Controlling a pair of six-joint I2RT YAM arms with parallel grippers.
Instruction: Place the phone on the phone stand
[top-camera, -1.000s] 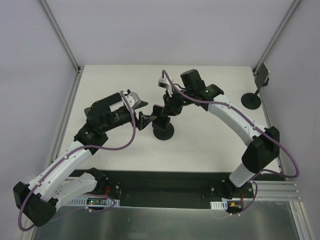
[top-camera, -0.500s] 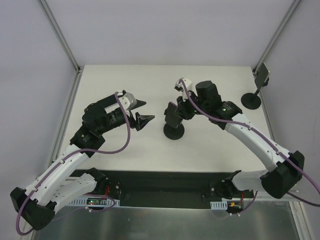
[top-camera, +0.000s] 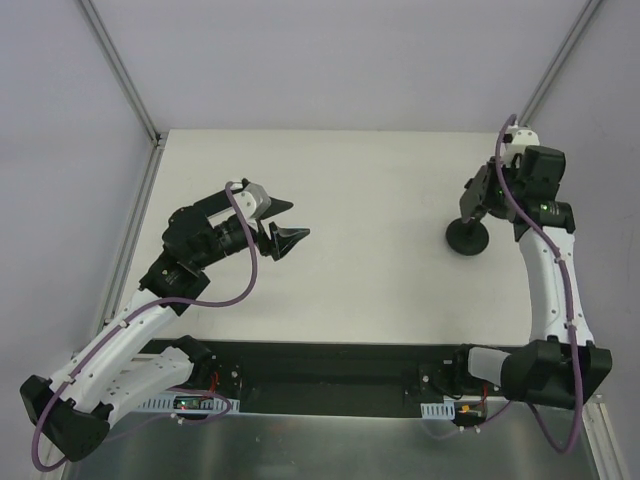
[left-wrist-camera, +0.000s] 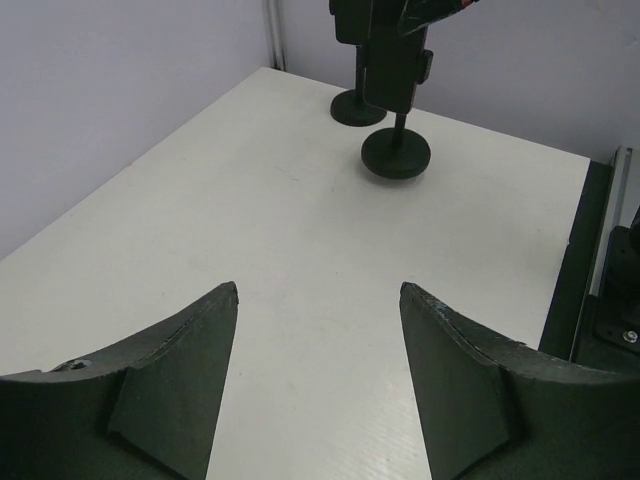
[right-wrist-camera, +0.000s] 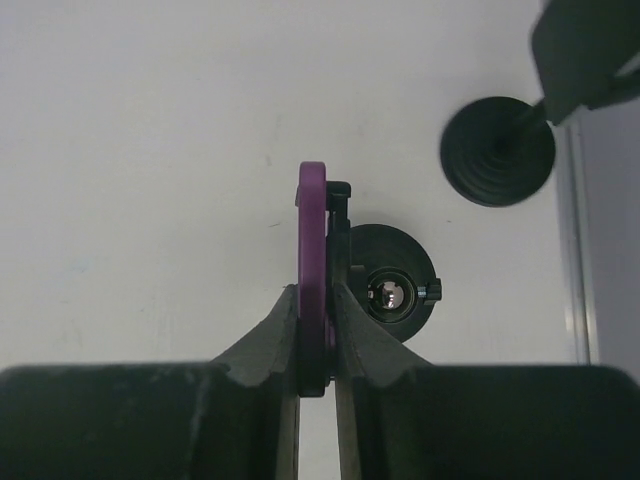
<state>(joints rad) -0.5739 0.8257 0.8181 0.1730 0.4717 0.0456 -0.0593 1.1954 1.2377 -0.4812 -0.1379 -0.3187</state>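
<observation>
Phone (right-wrist-camera: 312, 250), a thin flat slab w/ rounded corners, is pinched edge-on btwn the two dark fingers of the right hand (right-wrist-camera: 315, 293). That hand is clenched tight on it, one fingertip pressing each face. In the right wrist view the slab's edge looks purple (in the left wrist view the phone reads black). It stands upright, w/ part of it sticking out past the fingertips.

Right beside and below it is the phone stand (right-wrist-camera: 392, 262), black, w/ a round flat disc base on the white bench (top-camera: 380, 180) and a small head w/ a shiny centre. The phone's edge is just left of that head, touching or nearly so; can't tell whether it's actually seated.

A second stand (right-wrist-camera: 497, 150), also black w/ a disc base, is near, toward the bench's right edge. Over on the other side the left hand (left-wrist-camera: 318, 292) hangs well apart from the phone, fingers spread wide, grasping nothing.
</observation>
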